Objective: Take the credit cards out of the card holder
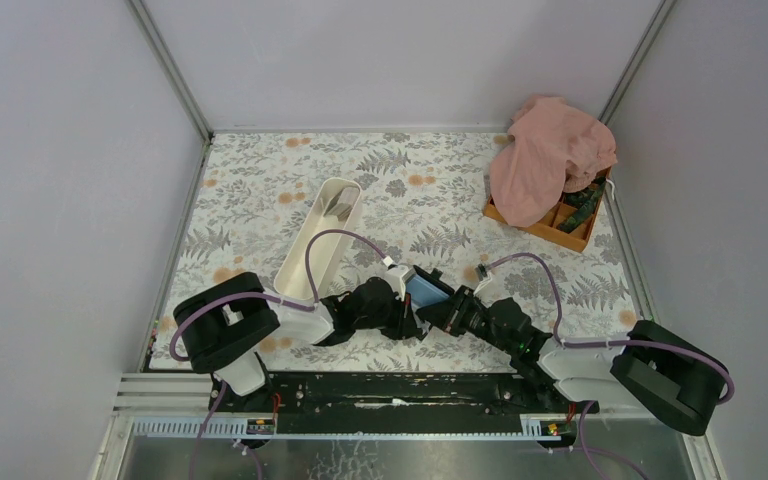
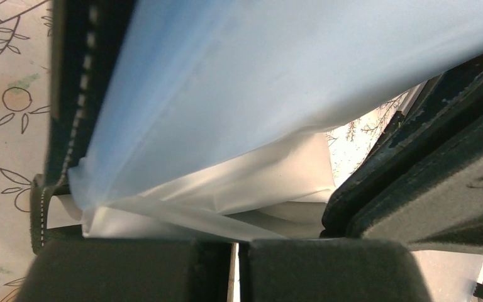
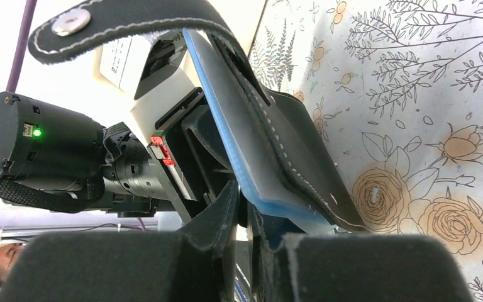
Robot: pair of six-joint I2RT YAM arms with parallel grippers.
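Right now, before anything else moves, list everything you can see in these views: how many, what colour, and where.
card holder: one, black with a bluish inner face, lifted at the near centre between both hands
tray: one, white, oblong, left of centre
small item: one, grey, at the tray's far end, too small to identify
compartment box: one, orange, far right corner
cloth: one, pink, heaped over the box
table cover: one, pale floral print, under everything
cables: several, purple, looping from the arms
left hand: one, black, shut on the card holder
right hand: one, black, closed on the holder's lower edge
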